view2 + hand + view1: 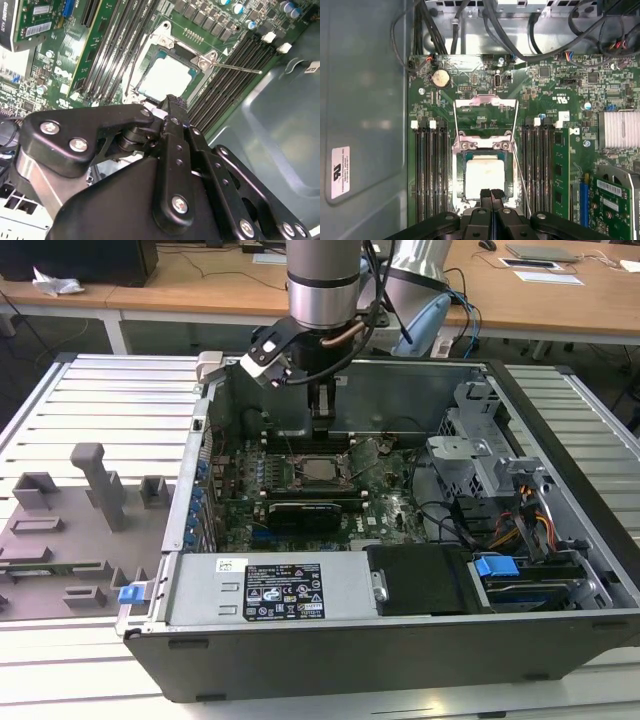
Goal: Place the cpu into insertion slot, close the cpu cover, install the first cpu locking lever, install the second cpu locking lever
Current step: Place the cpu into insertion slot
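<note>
The cpu (484, 177) lies flat in the insertion slot (460, 186) on the green motherboard, its pale metal top showing in both wrist views (167, 75). The cpu cover (485, 102) is swung open and stands back from the slot, with green board showing through its window. Two thin wire levers (522, 180) stand free beside the slot, one of them a rod sticking out (235, 67). My gripper (490, 194) hangs just above the near edge of the cpu, its fingers pressed together with nothing between them. In the exterior view the gripper (322, 418) hovers over the slot (320, 470) inside the open computer case.
Rows of black memory slots (432, 170) flank the socket on both sides. A card (607, 200) and a finned heat sink (619, 130) sit to one side. Cables (520, 35) cross beyond the board, and the grey case wall (365, 125) rises close by.
</note>
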Tool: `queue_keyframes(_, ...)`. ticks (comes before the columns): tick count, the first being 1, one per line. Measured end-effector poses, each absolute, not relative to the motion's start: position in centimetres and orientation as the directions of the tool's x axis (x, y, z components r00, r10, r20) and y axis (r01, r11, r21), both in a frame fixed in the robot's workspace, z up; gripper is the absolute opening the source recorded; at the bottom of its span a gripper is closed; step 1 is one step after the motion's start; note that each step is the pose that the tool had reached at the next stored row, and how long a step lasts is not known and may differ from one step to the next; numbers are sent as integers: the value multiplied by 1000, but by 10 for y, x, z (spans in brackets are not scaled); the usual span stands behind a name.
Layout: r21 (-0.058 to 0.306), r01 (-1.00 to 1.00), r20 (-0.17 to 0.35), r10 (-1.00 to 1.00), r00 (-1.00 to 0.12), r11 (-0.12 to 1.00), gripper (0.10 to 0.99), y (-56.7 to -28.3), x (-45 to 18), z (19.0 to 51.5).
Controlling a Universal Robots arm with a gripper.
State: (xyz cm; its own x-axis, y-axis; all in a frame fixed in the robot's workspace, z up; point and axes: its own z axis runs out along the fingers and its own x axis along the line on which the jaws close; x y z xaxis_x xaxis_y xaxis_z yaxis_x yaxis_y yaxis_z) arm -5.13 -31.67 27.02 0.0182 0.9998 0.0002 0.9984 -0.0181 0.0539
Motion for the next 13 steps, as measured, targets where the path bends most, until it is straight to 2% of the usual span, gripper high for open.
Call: queue_keyframes(13,53,998,0,1000,18,-18,106,-317,-44,272)
